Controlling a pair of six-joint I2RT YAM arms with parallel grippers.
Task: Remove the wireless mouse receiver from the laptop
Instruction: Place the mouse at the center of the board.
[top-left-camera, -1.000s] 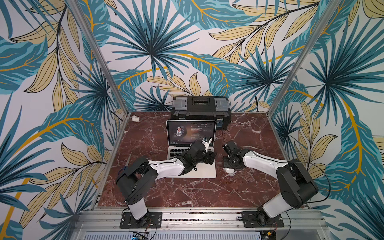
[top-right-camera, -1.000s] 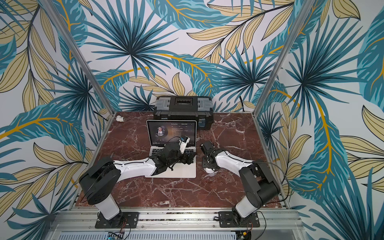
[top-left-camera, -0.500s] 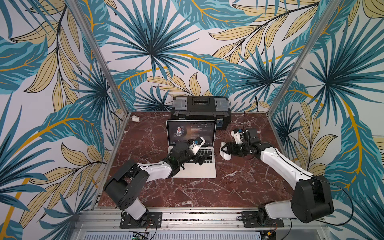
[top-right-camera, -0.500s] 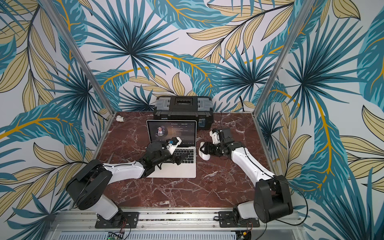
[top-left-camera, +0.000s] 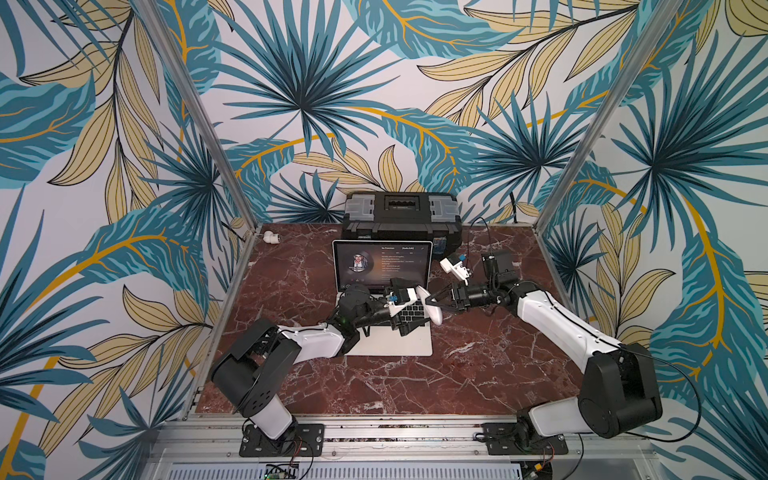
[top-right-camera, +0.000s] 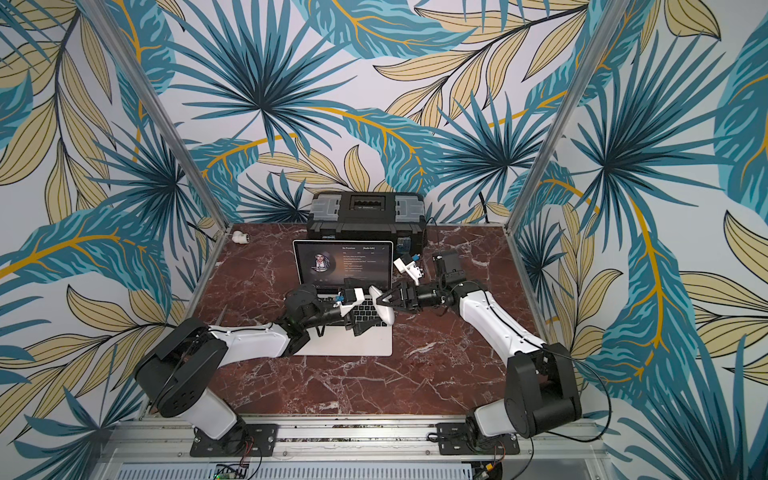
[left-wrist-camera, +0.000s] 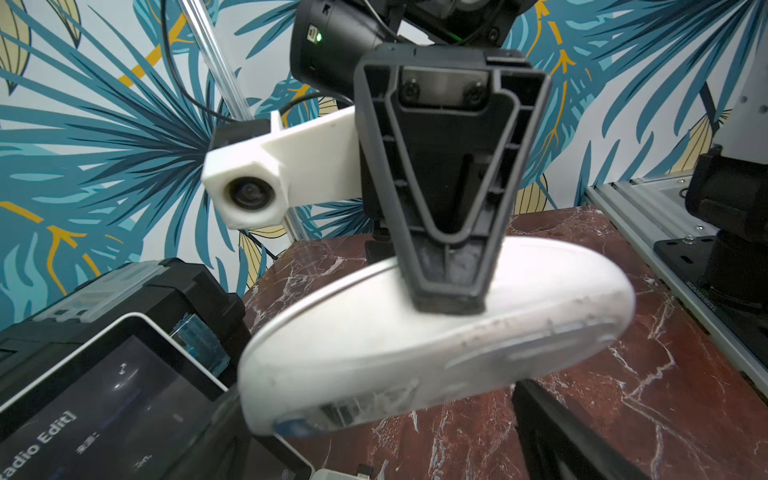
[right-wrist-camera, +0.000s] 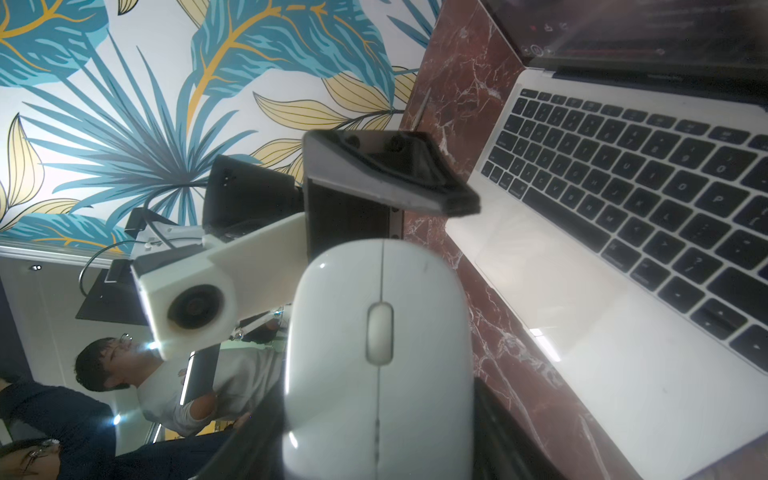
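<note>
in both top views the right hand (top-left-camera: 436, 302) clamps the wireless mouse (top-left-camera: 433, 316) aloft over the right edge of the laptop (top-left-camera: 390, 345). the left hand (top-left-camera: 411, 308) is spread wide beside it above the keys, holding nothing.

left wrist view: a right finger (left-wrist-camera: 449, 249) presses the mouse's back, with the red marble counter (left-wrist-camera: 623, 395) below.

right wrist view: the mouse sits pinched, the laptop open alongside.

the receiver cannot be made out. the step looks preparatory. next, the free hand likely must find the laptop's side port and pinch the stub straight out.
</note>
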